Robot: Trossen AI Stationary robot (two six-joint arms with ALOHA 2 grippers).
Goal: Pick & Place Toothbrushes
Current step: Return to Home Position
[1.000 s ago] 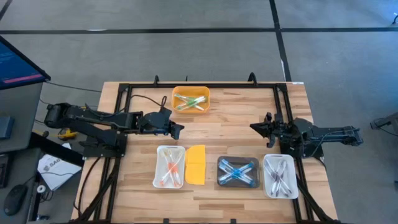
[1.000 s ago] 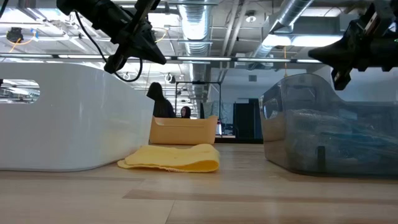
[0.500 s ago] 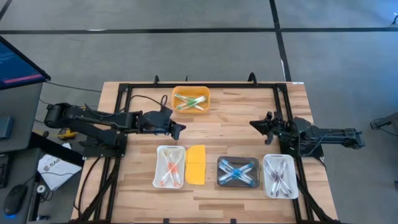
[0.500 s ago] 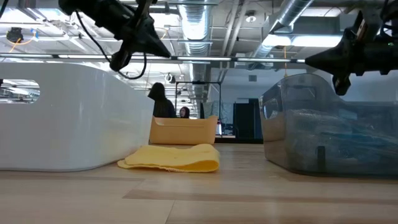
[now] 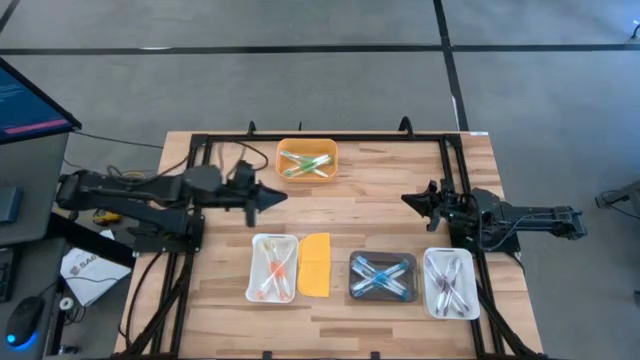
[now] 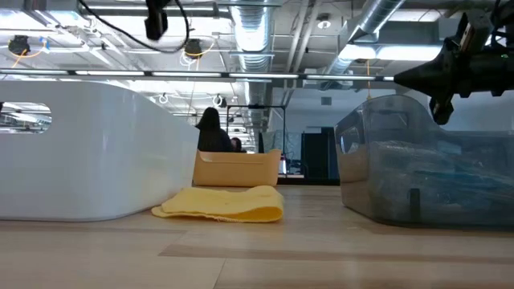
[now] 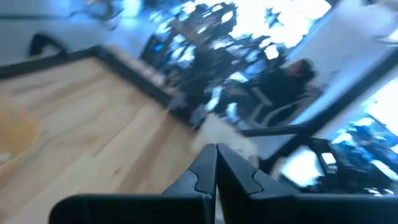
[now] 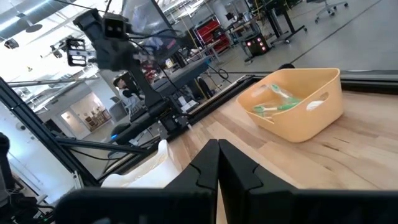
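Both arms reach inward above the desk (image 5: 370, 215). Left hand (image 5: 277, 195) and right hand (image 5: 409, 201) hang empty, fingers pressed together, apart from the toothbrushes (image 5: 381, 276) in their bins (image 5: 253, 270).

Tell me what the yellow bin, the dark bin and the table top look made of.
Yellow bin: probably moulded plastic, opaque and matte, with rounded corners and a smooth rim. Dark bin: smoky translucent plastic; its contents show dimly through the wall. Table top: light wood, grain and plank seams visible, low sheen.
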